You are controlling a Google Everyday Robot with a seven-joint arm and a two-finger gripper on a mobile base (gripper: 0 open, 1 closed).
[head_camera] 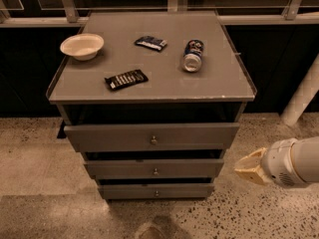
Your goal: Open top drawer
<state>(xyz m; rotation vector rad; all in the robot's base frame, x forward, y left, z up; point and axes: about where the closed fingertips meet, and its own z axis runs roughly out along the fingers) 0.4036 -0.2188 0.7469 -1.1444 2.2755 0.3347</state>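
At the right edge of the view, low and level with the middle drawer [119,169], my gripper [241,166] hangs over the floor, well apart from the cabinet. Its fingers [251,167] meet at the tips, with a gap showing between them behind the tips, so I take them as narrow and holding nothing. The top drawer [109,136] sits just under the desk [164,86], its front looking flush or nearly so, the knob [153,140] at its centre untouched. I judge I am in the approach, with the pull not yet begun. The next move calls for swinging left and up to face the knob, spreading the fingers enough to take it, closing on it, then drawing straight back. I must not drift onto the middle knob [155,172] below. As for containers, all three drawers hide their contents. On the desk, the bowl [81,46] looks empty, and the can [192,55] lies on its side; I cannot tell if it holds anything.
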